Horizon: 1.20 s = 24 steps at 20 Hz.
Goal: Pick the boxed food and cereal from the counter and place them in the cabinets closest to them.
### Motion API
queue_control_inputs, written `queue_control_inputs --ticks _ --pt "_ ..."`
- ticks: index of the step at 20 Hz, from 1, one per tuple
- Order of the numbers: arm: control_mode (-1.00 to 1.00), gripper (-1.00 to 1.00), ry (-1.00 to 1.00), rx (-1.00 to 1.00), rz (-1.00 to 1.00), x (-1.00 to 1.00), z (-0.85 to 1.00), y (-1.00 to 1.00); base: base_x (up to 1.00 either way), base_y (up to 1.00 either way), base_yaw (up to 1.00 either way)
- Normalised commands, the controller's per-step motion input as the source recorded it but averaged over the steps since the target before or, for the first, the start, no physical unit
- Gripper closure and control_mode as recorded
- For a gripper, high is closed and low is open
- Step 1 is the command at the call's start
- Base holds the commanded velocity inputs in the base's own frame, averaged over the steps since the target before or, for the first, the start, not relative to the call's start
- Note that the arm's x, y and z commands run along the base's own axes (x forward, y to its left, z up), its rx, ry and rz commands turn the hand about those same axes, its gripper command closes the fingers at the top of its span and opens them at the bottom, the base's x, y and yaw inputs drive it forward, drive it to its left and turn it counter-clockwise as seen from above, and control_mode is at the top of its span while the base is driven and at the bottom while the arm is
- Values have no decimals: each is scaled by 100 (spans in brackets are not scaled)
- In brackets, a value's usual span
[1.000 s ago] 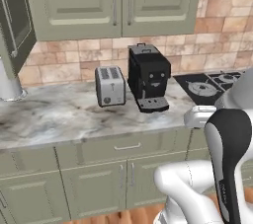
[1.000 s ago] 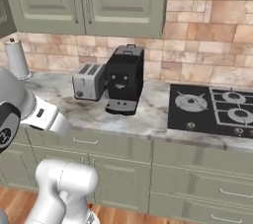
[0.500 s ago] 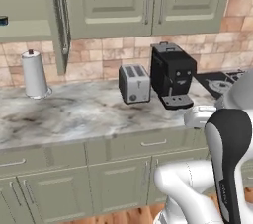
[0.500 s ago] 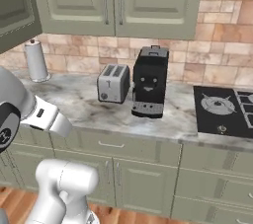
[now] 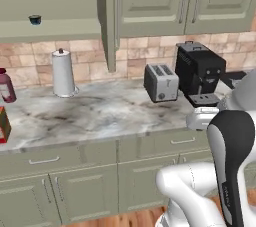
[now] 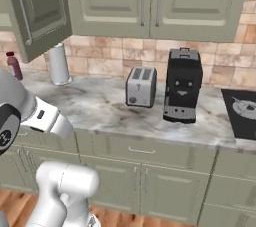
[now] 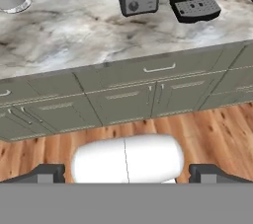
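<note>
Your base has been driving left: toaster [image 5: 161, 82] is now sitting right of the paper towel [image 5: 63, 73], one cabinet [image 5: 48, 2] standing open, claw [image 7: 126, 172] spread wide.

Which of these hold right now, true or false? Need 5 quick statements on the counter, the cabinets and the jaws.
1. The toaster stands left of the coffee machine on the counter. True.
2. All the wall cabinets are closed. False: one cabinet door stands open, with a small dark item on the inner shelf.
3. The paper towel roll lies on its side. False: it stands upright by the backsplash.
4. The gripper is holding a box. False: the jaws are spread wide and empty, over the wooden floor.
5. A dark red bottle stands at the far left of the counter. True.
</note>
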Motion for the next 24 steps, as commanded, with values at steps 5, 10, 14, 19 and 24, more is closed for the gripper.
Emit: queue_control_inputs --ticks 5,10,14,19,24 --pt "100 -100 0 0 0 0 0 0 -5 63 0" --pt "100 -100 0 0 0 0 0 0 -4 64 0" --pt "100 -100 0 0 0 0 0 0 -7 63 0" --pt "100 -100 0 0 0 0 0 0 -8 63 0" --pt "100 -100 0 0 0 0 0 0 -2 63 0"
